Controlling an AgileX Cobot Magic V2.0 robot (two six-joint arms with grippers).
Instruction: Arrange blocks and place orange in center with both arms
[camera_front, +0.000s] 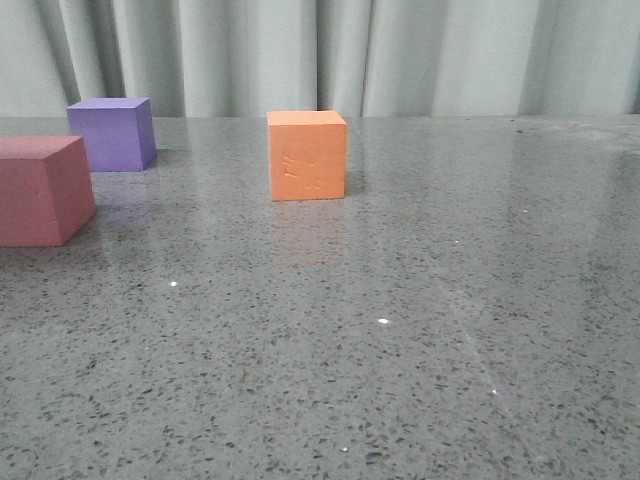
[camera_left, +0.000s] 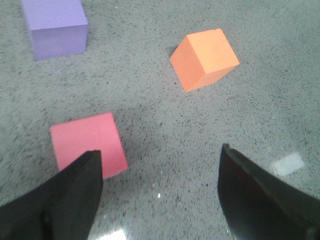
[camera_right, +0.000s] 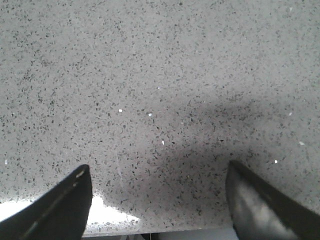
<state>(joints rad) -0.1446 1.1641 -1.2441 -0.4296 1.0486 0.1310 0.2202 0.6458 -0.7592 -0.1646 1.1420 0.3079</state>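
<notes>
The orange cube (camera_front: 307, 155) stands mid-table with scuffs on its front face; it also shows in the left wrist view (camera_left: 205, 59). A purple cube (camera_front: 112, 133) sits at the far left, and a pink-red cube (camera_front: 40, 189) lies nearer, cut by the left edge. My left gripper (camera_left: 160, 155) hangs open above bare table, the pink-red cube (camera_left: 87, 143) just beyond one fingertip and the purple cube (camera_left: 54, 26) farther off. My right gripper (camera_right: 157, 170) is open over bare speckled table, with no block in its view. Neither arm shows in the front view.
The grey speckled tabletop (camera_front: 400, 330) stretches wide to the right of the orange cube. A pale curtain (camera_front: 400, 50) hangs behind the table's far edge. The table's near edge (camera_right: 160, 232) shows in the right wrist view.
</notes>
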